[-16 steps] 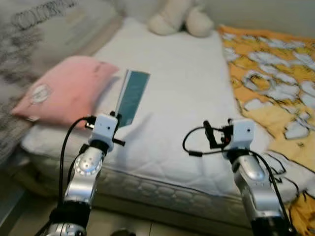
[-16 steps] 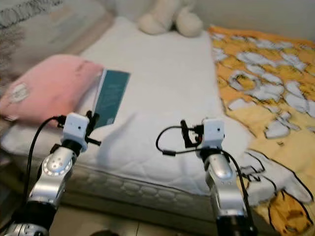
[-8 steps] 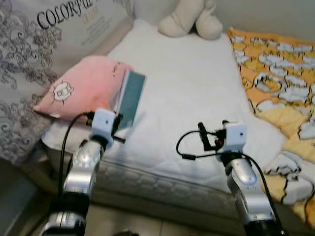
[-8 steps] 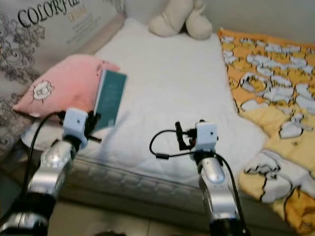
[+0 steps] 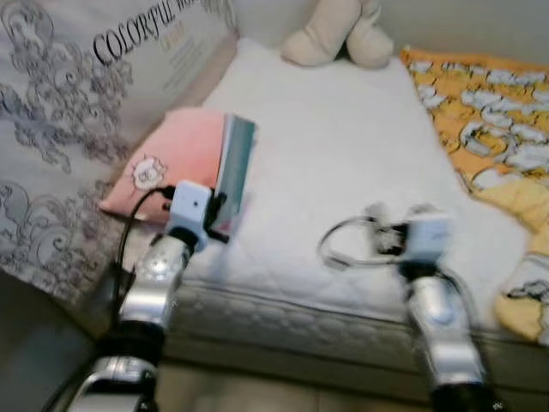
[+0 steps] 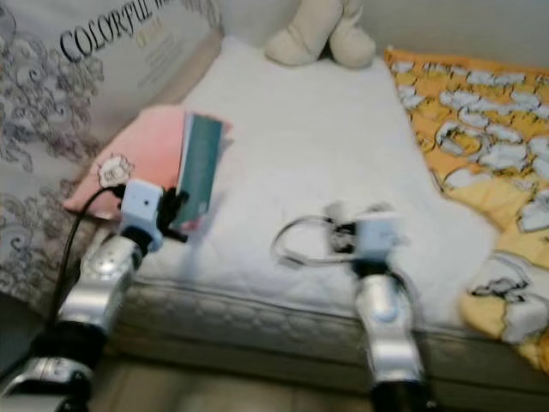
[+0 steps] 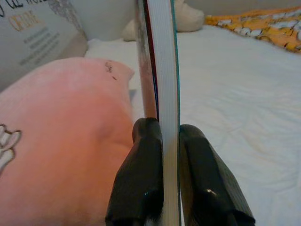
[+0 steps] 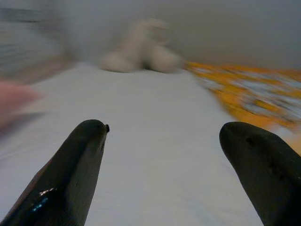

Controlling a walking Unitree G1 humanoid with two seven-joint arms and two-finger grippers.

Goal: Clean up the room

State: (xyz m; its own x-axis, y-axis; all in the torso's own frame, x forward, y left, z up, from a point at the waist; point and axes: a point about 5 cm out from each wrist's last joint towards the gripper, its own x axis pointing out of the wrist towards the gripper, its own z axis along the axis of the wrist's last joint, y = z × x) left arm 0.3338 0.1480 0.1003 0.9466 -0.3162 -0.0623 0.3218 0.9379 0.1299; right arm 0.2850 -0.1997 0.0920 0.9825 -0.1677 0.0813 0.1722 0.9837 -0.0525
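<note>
The whole view has swung leftward since a moment ago, so the patterned headboard now fills more of the upper left and the yellow quilt has slid toward the right edge; that is the camera turning with the robot, and the book has stayed clamped throughout. The left tool [image 7: 165, 141] is pinched tight on the lower edge of a teal-covered book [image 5: 233, 172], holding it nearly upright at centre left of the frame, just beside and partly in front of the pink pillow [image 5: 167, 167]. The right tool [image 8: 181, 155] hangs with its fingers spread wide and nothing between them, low in the frame over the near edge of the white mattress [image 5: 343, 146]. Further out, a cream plush toy [image 5: 334, 34] sits at the top centre against the wall, and the yellow quilt [image 5: 489, 94] covers the right side of the bed. The risk I see is the grip: only a narrow strip of the book is caught, so it could pivot or slip out while the robot walks, and its pages might splay and tear if it falls.
</note>
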